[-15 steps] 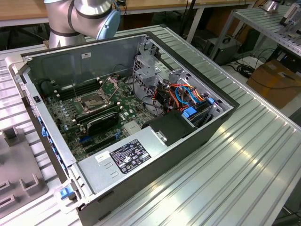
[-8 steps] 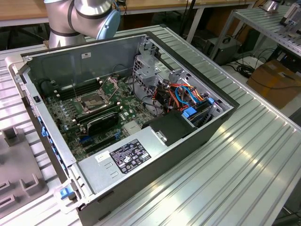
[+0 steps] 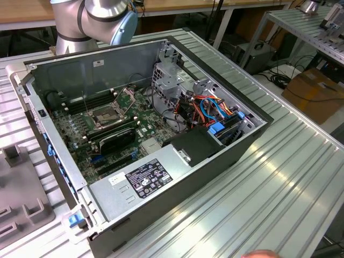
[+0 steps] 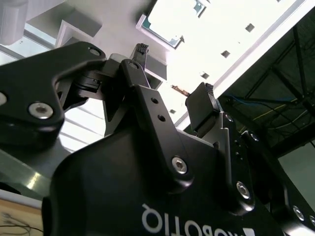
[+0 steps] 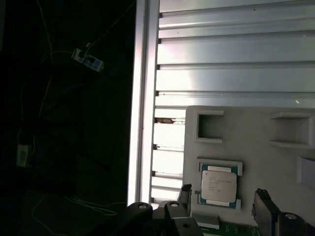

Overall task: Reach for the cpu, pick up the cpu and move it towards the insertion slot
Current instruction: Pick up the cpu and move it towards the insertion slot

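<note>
As the eye runs in from the exterior view's left, the grey tray (image 3: 21, 199) sits on the slatted metal table (image 3: 279, 177) just beside the open computer case (image 3: 226, 156), and the arm (image 3: 91, 19) looms over the case's far corner. Inside the case, there's the insertion slot (image 3: 105, 115), a silver frame ringing a dark socket on the green board. The black card (image 3: 115, 141) stands just beside it on the near side. Further toward the exterior view's right comes a tangle of red and blue cables (image 3: 215, 110), and beyond the table's edge a cardboard box (image 3: 314, 88).

Over to the first wrist view: the cpu (image 5: 218, 185) lies flat in a square pocket of the grey tray (image 5: 256, 137), pale face up, outside the case and well apart from the slot. The gripper (image 5: 223, 192) hangs above it with its jaws spread wider than the chip, black fingers (image 5: 185, 194) one to each side, and nothing in its grasp.

The second wrist view, looking along the tool, agrees. The gripper (image 4: 172, 73) gapes wide and empty, and the cpu (image 4: 165, 27) shows beyond the fingertips (image 4: 141, 49), washed out by bright light, with neither pad touching it.
</note>
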Robot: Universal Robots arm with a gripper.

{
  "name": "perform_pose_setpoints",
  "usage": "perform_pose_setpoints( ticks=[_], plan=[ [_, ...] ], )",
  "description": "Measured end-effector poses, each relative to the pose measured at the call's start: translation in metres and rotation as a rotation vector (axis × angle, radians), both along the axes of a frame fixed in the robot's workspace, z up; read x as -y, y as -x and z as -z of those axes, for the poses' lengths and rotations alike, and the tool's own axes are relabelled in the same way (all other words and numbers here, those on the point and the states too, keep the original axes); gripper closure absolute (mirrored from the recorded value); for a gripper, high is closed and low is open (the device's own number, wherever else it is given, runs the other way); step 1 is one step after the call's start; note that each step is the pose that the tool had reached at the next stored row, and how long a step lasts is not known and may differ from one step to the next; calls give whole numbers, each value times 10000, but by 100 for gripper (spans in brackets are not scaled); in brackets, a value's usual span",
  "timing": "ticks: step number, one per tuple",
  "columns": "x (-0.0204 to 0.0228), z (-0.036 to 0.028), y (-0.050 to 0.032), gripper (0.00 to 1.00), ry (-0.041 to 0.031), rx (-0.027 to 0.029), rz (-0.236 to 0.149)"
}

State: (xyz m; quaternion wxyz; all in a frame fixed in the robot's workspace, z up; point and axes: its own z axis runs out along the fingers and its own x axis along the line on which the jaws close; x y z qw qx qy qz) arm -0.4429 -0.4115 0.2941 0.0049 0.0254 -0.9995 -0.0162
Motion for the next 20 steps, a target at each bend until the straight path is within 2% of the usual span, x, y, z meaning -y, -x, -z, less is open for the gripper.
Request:
perform_pose_setpoints(
  ticks=[8,20],
  plan=[
    [87,45,1,40,2,38,-25],
    [92,54,1,40,5,39,-25]
  ],
)
